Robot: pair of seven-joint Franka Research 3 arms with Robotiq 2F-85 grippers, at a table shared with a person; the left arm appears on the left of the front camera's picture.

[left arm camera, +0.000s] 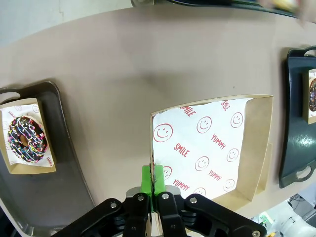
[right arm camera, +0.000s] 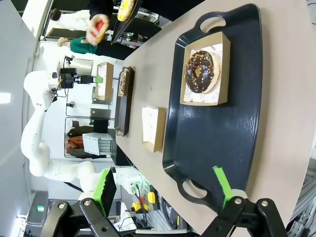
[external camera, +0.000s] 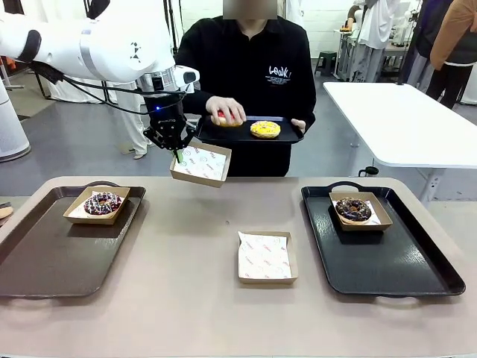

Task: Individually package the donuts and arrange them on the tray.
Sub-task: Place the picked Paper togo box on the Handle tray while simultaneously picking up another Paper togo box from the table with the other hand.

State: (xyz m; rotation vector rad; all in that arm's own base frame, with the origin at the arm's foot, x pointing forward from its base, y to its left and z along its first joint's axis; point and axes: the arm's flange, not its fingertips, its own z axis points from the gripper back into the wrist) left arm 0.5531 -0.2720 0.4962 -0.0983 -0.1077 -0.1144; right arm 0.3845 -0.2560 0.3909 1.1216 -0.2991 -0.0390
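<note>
My left gripper is shut on the rim of an empty paper-lined box and holds it in the air above the table's far side. The left wrist view shows that gripper pinching the box wall. Across the table, a person holds a small black tray carrying a yellow donut, with one hand on a red donut. A purple sprinkled donut sits boxed on the left tray. A chocolate donut sits boxed on the right tray. My right gripper hangs open beside the right tray, holding nothing.
Another empty paper-lined box lies on the table between the two trays. A white table stands behind on the right, with people farther back. Bare tabletop lies in front of the left tray and around the middle box.
</note>
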